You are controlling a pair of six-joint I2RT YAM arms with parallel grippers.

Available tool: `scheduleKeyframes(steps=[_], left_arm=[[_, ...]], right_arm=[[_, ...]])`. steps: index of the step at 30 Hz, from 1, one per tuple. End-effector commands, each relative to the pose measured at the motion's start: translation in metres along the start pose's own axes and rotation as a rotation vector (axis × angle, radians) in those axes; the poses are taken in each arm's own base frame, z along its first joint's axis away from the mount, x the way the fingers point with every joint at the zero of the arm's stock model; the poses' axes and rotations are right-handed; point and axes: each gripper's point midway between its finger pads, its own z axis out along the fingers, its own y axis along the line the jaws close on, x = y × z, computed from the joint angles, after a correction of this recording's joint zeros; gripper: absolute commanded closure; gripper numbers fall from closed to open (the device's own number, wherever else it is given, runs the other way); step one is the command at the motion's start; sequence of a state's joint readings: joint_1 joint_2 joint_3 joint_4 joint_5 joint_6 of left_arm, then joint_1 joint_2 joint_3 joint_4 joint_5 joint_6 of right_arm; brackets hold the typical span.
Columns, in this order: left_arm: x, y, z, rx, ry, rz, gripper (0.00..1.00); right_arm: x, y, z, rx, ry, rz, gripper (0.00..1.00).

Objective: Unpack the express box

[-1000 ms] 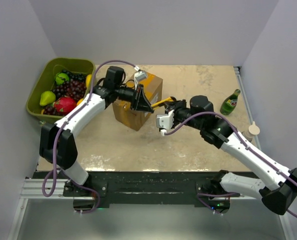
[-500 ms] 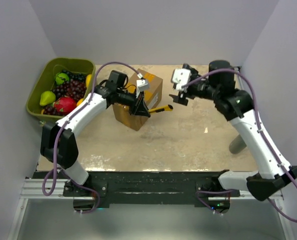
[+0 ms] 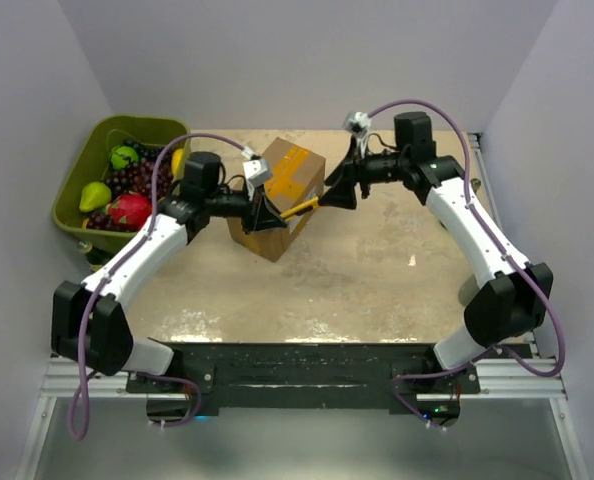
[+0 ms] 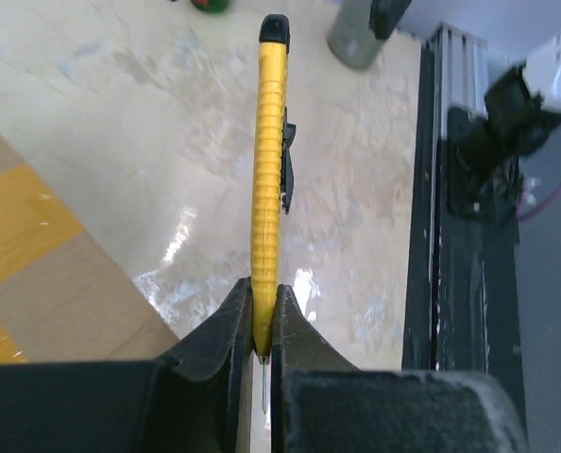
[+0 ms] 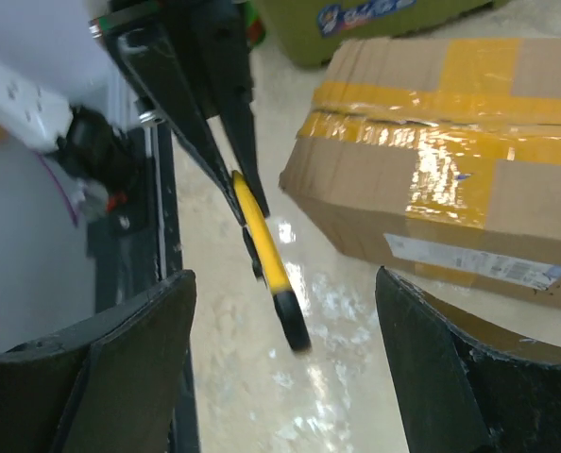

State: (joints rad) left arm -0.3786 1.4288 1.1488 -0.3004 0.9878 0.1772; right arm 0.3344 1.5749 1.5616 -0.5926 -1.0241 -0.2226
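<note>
The express box [image 3: 285, 178], a brown carton crossed by yellow tape, sits at the back centre of the table. Its white label [image 5: 477, 260] faces the right wrist camera. My left gripper [image 3: 273, 216] hovers by the box's front right side, shut on the blade end of a yellow utility knife [image 3: 302, 208]. In the left wrist view the knife [image 4: 269, 160] points straight away from the fingertips [image 4: 233, 316]. My right gripper [image 3: 333, 194] is open just beyond the knife's black tail end. In the right wrist view the tail [image 5: 293, 330] hangs between the wide-apart fingers [image 5: 144, 363], touching neither.
An olive-green bin [image 3: 102, 140] of fruit stands at the back left, against the wall. A grey cylinder [image 3: 470, 291] stands near the table's right edge. The table's black front rail [image 4: 450, 217] lies well away from the knife.
My right gripper has opened; it turned almost in place, now facing the knife's tail. The left arm drew back leftward, still holding the knife.
</note>
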Motion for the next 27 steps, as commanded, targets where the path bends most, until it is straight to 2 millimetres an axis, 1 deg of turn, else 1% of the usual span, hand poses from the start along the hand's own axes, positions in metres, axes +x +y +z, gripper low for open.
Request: scheduleKeyframes(steps=[1, 4, 6, 7, 8, 9, 10, 11, 13, 14, 16, 17, 21, 24, 26, 27], left_arm=[[-0.063, -0.005, -0.017, -0.009, -0.231, 0.011, 1.00], [-0.069, -0.010, -0.016, 0.021, -0.268, -0.047, 1.00], [-0.075, -0.012, -0.016, 0.033, -0.299, -0.042, 1.00], [-0.078, -0.015, -0.017, 0.054, -0.308, -0.085, 1.00], [-0.085, -0.016, -0.018, 0.060, -0.335, -0.068, 1.00], [-0.087, -0.016, -0.018, 0.063, -0.345, -0.082, 1.00], [-0.090, -0.016, -0.018, 0.068, -0.357, -0.129, 1.00], [-0.097, -0.017, -0.019, 0.076, -0.380, -0.113, 1.00], [-0.101, -0.016, -0.017, 0.090, -0.388, -0.147, 1.00], [-0.107, -0.017, -0.018, 0.097, -0.401, -0.131, 1.00], [-0.110, -0.015, -0.015, 0.116, -0.399, -0.137, 1.00], [-0.116, -0.017, -0.015, 0.128, -0.404, -0.120, 1.00], [-0.115, -0.022, 0.000, 0.189, -0.381, -0.121, 1.00], [-0.116, -0.021, 0.007, 0.201, -0.379, -0.122, 1.00], [-0.117, -0.016, 0.011, 0.200, -0.378, -0.122, 1.00], [-0.118, -0.015, 0.011, 0.203, -0.378, -0.119, 1.00]], right_arm=[[-0.082, 0.035, -0.026, -0.136, -0.253, 0.039, 0.20], [-0.083, 0.035, -0.023, -0.182, -0.242, 0.085, 0.22], [-0.082, 0.034, -0.021, -0.184, -0.251, 0.089, 0.22], [-0.080, 0.031, -0.020, -0.184, -0.251, 0.100, 0.22], [-0.078, 0.030, -0.019, -0.189, -0.251, 0.110, 0.22], [-0.077, 0.030, -0.018, -0.194, -0.251, 0.118, 0.23], [-0.076, 0.030, -0.017, -0.197, -0.252, 0.126, 0.23], [-0.077, 0.029, -0.016, -0.196, -0.262, 0.135, 0.23], [-0.078, 0.028, -0.016, -0.188, -0.271, 0.134, 0.23], [-0.079, 0.026, -0.015, -0.181, -0.274, 0.134, 0.23], [-0.078, 0.023, -0.014, -0.174, -0.277, 0.145, 0.23], [-0.079, 0.022, -0.013, -0.173, -0.280, 0.139, 0.23], [-0.087, 0.020, -0.013, -0.169, -0.292, 0.133, 0.25], [-0.089, 0.019, -0.012, -0.169, -0.294, 0.121, 0.31], [-0.086, 0.019, -0.011, -0.170, -0.289, 0.126, 0.34], [-0.085, 0.017, -0.011, -0.165, -0.289, 0.130, 0.37]])
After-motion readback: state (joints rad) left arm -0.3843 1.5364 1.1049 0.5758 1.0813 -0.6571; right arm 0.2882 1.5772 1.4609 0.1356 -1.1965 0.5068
